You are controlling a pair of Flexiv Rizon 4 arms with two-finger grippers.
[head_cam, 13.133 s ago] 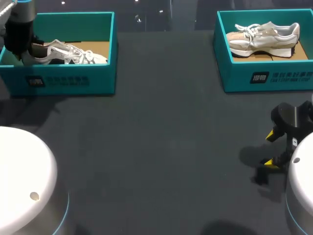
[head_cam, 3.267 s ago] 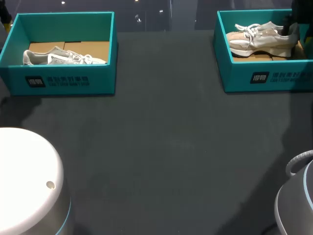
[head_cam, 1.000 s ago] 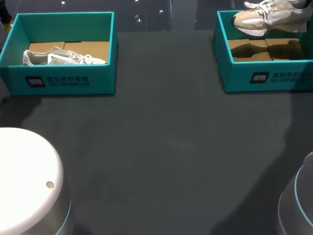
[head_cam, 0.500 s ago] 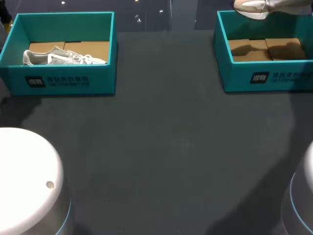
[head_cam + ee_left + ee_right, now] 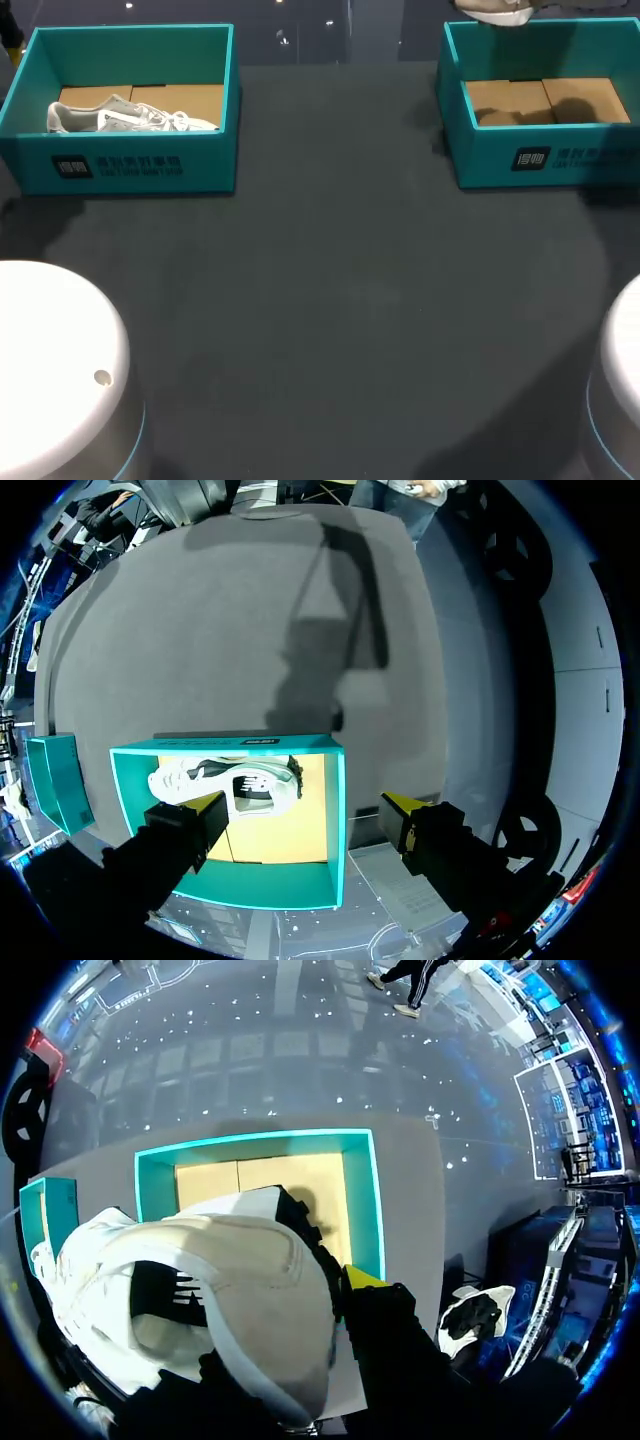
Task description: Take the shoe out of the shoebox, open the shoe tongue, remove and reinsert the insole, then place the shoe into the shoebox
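Hanging clear of the right box (image 5: 470, 150), the shoe (image 5: 492, 10) is showing only its pale toe and sole at the far edge of the head view. There it is sitting over the box's far wall, near the corner toward the table's middle. In the right wrist view it is filling the space ahead of the right gripper (image 5: 262, 1290), heel nearest, beige and white, with its laces trailing at the far end. The gripper is holding it by the heel. One yellow tip (image 5: 360, 1278) is pressing against the heel's outer side, while the other finger is hiding behind the shoe. Below the shoe the box is lying open, its teal walls framing a bare cardboard floor.

The left gripper (image 5: 305, 808) is hovering above the left box (image 5: 130, 165) with its fingers spread wide and gripping nothing. One tip is hanging over the box's floor and the other outside its wall. A white shoe (image 5: 130, 115) is resting upright on that box's cardboard floor, close to the wall nearest the robot, with its opening facing up toward the left wrist camera.

The two boxes are standing well apart at the far corners of the dark grey table (image 5: 330, 300). The left base (image 5: 50, 360) and the right base (image 5: 620, 380), both rounded and white, are showing at the near corners of the head view.
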